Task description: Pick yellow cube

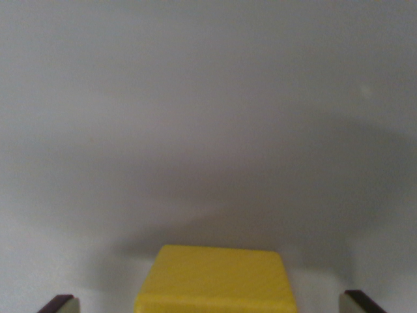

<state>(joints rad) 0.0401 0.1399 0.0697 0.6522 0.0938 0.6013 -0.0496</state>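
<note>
The cube (216, 279) sits at 6 o'clock in the wrist view, yellow, with its top face showing and its lower part cut off by the frame edge. It rests on a plain pale table (208, 104) that fills everything from 9 through 12 to 3 o'clock; a broad soft shadow lies across the middle of that surface, likely cast by the arm above.

The gripper (212, 304) shows only as 2 fingertips (58, 304), 1 at 7 o'clock and 1 at 5 o'clock, each a pale pad with a dark outer edge. They stand wide apart, with bare table visible between each tip and the nearest side of the cube, so nothing is clamped yet. The cube lies between them, roughly centred, a little nearer neither side that I can tell.

That layout reads as deliberate: the fingers are spread wider than the cube and straddle it so a straight closing stroke would meet 2 opposite faces squarely. In my judgement the arm is lined up for the grasp, and whether it is low enough cannot be told from this view.

No brand, label or writing is readable anywhere; the cube's faces and the table are blank.
</note>
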